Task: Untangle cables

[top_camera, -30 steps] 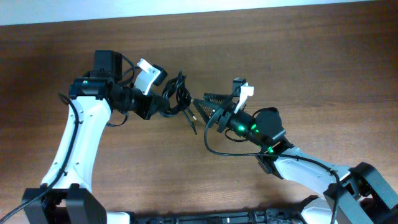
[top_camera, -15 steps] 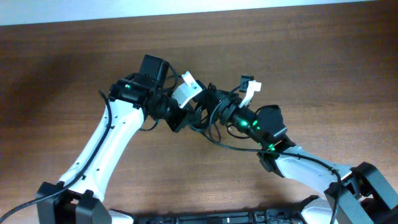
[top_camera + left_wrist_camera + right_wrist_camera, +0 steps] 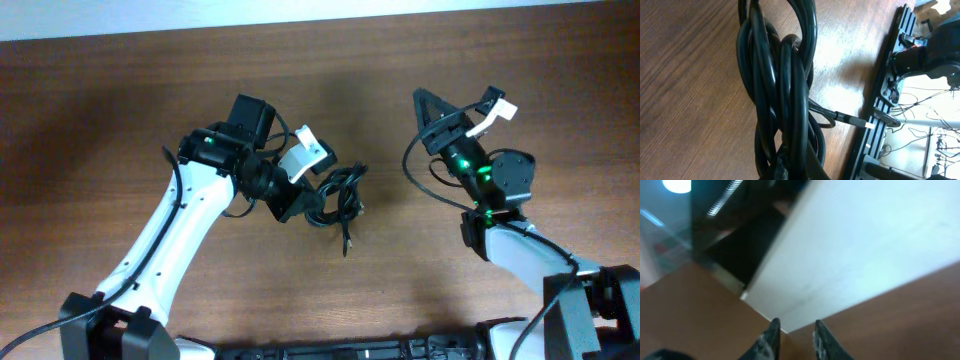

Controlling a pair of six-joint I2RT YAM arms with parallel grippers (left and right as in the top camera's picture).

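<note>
Cables (image 3: 338,192), black knotted bundle, one plug end (image 3: 856,120) trailing free, held up above mid-table, gripped by left gripper (image 3: 310,205) (fingers closed on the cords), right gripper (image 3: 432,103) well apart, fingers slightly parted, empty, brown wooden table (image 3: 120,90).

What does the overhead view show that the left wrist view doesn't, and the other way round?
Overhead only: both arms, the right gripper well apart from the cable bundle, and the left gripper at the bundle. Left wrist only: a close-up of a plug end sticking out from the tightly packed loops. Both: the cable bundle against the wooden table.
</note>
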